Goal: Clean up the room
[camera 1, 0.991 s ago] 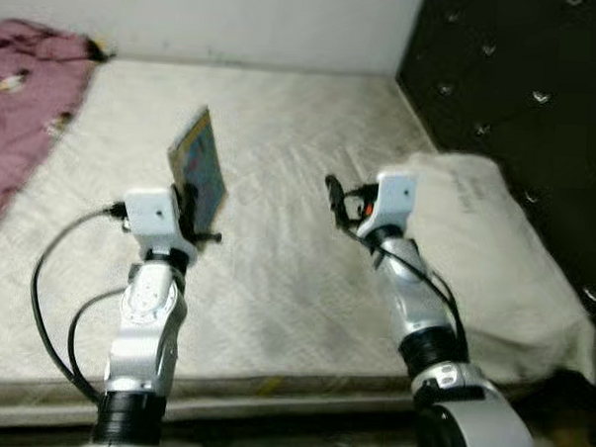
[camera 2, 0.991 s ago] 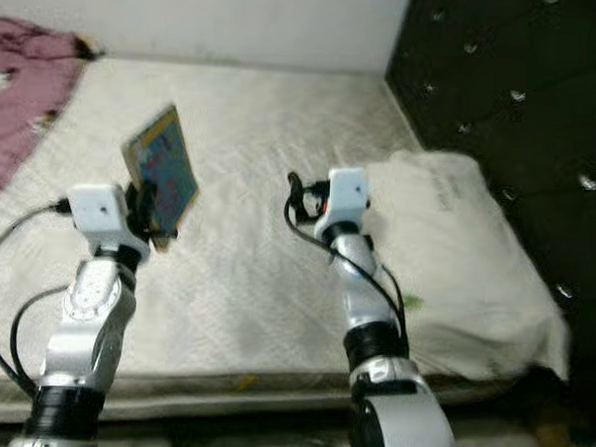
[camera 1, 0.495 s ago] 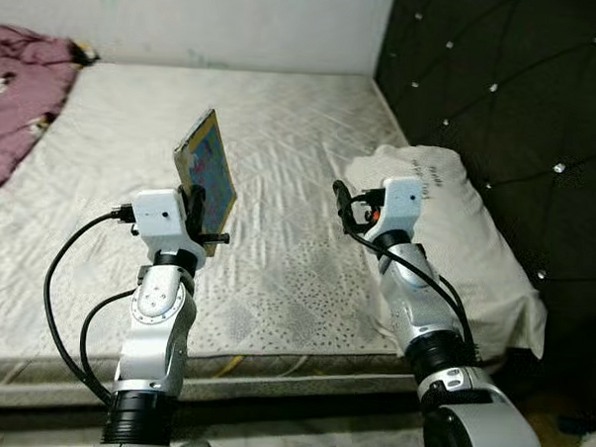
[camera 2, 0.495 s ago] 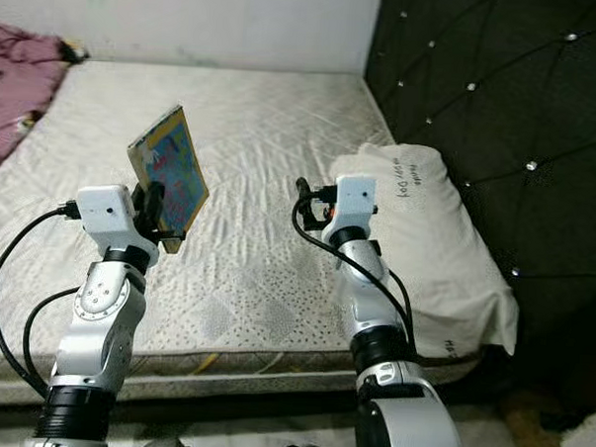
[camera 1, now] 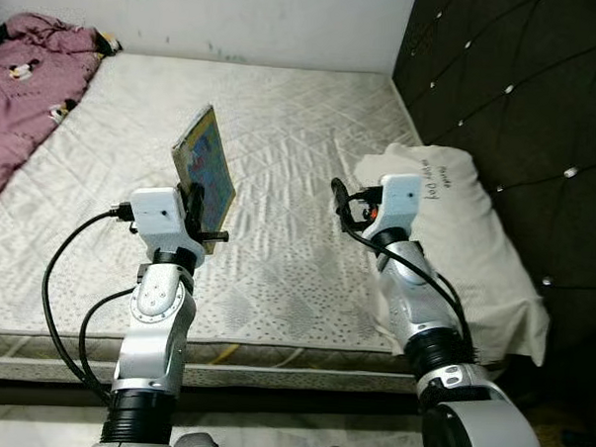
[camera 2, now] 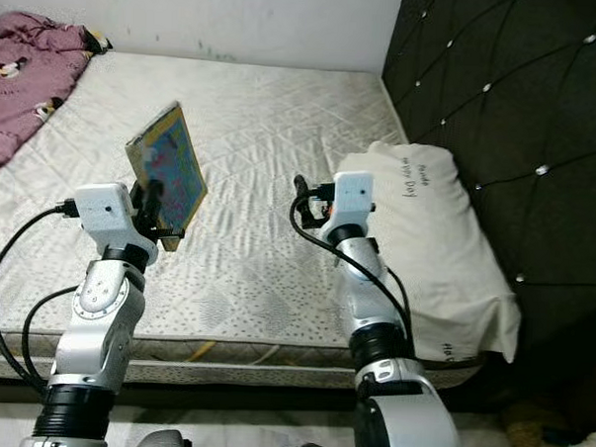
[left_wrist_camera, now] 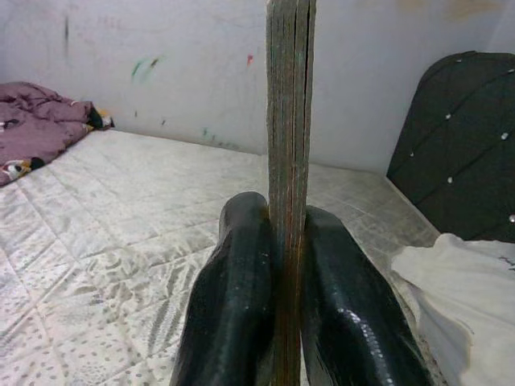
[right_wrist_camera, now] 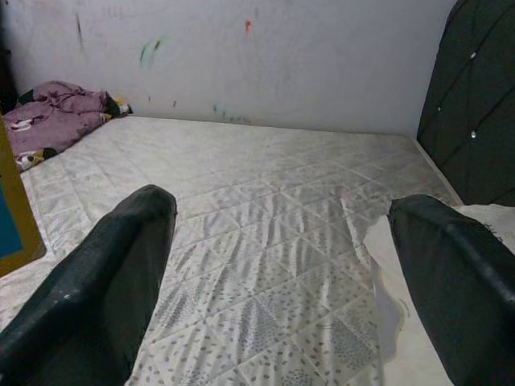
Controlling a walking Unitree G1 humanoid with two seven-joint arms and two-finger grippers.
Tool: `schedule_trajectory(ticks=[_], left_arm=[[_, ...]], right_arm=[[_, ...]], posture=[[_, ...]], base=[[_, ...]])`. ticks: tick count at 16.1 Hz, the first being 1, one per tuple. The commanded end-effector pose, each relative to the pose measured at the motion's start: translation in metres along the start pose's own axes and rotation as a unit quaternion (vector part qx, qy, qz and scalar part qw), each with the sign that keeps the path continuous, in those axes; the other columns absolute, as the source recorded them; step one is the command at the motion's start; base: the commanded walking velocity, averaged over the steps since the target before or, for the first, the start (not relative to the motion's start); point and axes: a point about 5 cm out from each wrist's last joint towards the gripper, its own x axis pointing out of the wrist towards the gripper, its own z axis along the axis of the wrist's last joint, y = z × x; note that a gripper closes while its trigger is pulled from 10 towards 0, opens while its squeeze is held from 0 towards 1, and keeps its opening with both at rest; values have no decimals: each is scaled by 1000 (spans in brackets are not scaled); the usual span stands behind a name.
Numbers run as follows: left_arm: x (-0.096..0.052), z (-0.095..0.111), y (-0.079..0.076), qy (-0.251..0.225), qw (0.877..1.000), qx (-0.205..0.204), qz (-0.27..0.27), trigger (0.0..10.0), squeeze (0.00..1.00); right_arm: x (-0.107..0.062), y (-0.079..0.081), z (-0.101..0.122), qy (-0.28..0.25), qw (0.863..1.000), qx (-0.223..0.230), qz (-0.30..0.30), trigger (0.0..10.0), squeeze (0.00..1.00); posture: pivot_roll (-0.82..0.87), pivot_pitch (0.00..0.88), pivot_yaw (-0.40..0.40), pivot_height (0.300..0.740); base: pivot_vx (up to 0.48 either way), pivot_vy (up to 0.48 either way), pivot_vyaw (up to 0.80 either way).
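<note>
A thin colourful book (camera 1: 206,166) with a yellow border stands upright in the air above the near part of the bare mattress (camera 1: 282,144). My left gripper (camera 1: 196,207) is shut on its lower edge; the left wrist view looks along the book's edge (left_wrist_camera: 290,121) pinched between both black fingers (left_wrist_camera: 233,305). My right gripper (camera 1: 339,201) is held up at the same height, beside a white pillow (camera 1: 465,241), open with nothing between its fingers (right_wrist_camera: 113,273).
A crumpled purple blanket (camera 1: 32,83) with cartoon prints lies at the mattress's far left corner. A dark tufted headboard (camera 1: 521,105) runs along the right side. A white wall (camera 1: 257,19) with paint marks closes the far side.
The camera has swung and steadied, so the whole scene shifted. Both arms keep the same pose, the book still held in the left gripper.
</note>
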Motion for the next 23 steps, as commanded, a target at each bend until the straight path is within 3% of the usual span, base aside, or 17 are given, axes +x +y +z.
schedule_trajectory(ticks=[1,13,19,23], left_arm=[[3,11,-2,-26,1000,5,-5,10000,0],[2,11,-2,-28,1000,1,0,10000,0],[-27,-1,39,3,995,46,85,10000,0],[-47,-6,43,19,996,28,79,10000,0]], right_arm=[[2,0,3,-5,1000,0,-1,10000,0],[1,3,4,-13,1000,-19,15,10000,0],[-15,2,5,-35,998,-45,41,10000,0],[-31,-1,-3,-28,998,-51,37,10000,0]], posture=[[26,0,-48,740],[25,0,-51,740],[42,0,-63,740],[42,0,-60,740]], base=[[0,0,0],[0,-250,0],[0,0,0],[0,0,0]])
